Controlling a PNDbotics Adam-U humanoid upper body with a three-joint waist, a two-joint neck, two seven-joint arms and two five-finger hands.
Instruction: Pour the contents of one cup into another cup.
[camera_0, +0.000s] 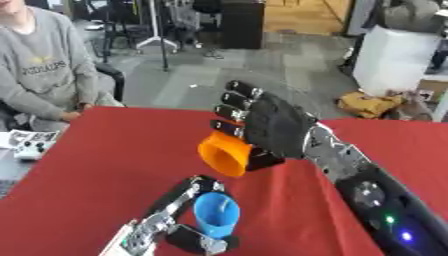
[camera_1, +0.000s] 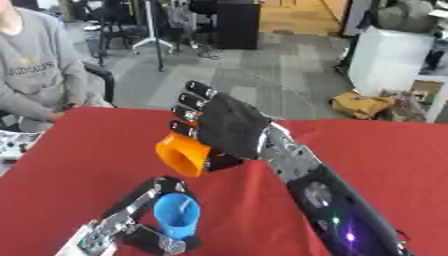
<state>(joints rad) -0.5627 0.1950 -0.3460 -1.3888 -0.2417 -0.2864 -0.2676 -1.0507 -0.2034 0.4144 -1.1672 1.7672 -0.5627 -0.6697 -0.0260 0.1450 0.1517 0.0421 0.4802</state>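
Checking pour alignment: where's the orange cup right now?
The orange cup is mid-frame, tipped sideways in the right hand, above and just behind the blue cup held by the left hand.

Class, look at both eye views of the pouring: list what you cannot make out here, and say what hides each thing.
- Contents of the orange cup: its bright inside shows nothing certain, in both views.
- Inside of the blue cup: a thin, light shape shows; filled or not, unclear.
- Right hand: its palm hides behind the hand's back.
- Left hand: its wrist is cut off by the bottom edge.
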